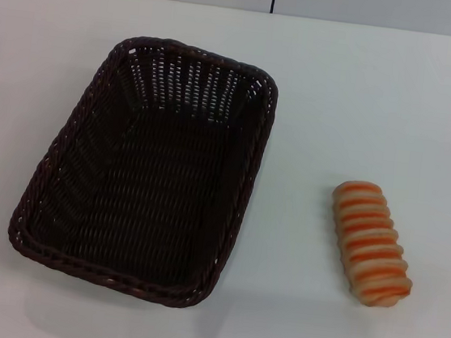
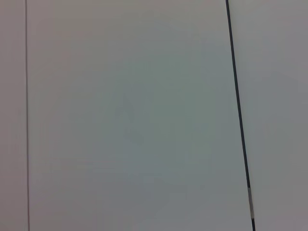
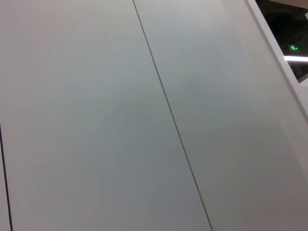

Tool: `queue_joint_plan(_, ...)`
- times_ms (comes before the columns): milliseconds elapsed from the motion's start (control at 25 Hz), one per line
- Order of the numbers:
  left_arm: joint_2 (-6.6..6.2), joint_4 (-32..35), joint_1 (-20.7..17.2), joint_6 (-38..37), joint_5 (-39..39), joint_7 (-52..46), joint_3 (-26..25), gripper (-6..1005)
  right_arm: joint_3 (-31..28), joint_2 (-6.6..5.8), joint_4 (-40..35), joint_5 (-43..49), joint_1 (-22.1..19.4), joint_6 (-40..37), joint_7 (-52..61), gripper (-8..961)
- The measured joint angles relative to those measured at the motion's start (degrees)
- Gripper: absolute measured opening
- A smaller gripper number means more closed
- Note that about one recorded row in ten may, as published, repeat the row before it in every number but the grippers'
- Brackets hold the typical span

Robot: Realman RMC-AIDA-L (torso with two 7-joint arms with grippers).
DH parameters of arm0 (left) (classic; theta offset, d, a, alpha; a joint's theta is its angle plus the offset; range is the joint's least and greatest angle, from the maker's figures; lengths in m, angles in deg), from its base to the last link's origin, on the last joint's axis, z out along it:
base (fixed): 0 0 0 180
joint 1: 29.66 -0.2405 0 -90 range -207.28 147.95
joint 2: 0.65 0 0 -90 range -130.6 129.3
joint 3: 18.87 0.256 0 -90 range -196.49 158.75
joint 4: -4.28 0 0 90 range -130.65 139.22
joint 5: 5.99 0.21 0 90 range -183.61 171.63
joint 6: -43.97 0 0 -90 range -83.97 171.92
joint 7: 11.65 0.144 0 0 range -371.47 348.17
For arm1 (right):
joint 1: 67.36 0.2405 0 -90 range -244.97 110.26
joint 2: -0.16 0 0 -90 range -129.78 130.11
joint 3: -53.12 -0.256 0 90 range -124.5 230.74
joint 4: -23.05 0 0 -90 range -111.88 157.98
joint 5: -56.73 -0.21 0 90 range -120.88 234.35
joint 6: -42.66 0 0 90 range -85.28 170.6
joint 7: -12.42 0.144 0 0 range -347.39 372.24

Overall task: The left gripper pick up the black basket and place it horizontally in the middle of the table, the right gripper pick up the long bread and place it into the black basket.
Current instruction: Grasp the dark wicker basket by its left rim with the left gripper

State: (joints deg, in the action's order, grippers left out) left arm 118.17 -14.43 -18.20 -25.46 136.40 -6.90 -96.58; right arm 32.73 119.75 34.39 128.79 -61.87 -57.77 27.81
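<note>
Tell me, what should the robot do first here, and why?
Probably the left arm should come down to the black basket and take its rim. The basket lies empty on the table, left of centre and angled lengthwise, while the long bread waits apart on the right. Neither gripper is in view yet, so nothing is held.

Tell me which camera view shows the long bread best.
The head view. The long bread lies whole and unobstructed on the table, striped face up, to the right of the black basket and apart from it. Both wrist views show only plain pale panels with dark seams, no bread at all.
</note>
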Motion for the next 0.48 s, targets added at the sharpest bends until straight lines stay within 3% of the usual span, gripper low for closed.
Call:
queue_joint_plan(320, 0.0, 0.0, 0.1, 0.0, 0.0, 0.0, 0.0, 766, 0.0, -0.03, 0.0, 0.0, 0.5, 0.0, -0.1, 795)
queue_joint_plan(480, -0.72, -1.2, 0.0, 0.4, 1.8, 0.5, 2.1, 756, 0.0, -0.09, 0.0, 0.0, 0.5, 0.0, -0.1, 794)
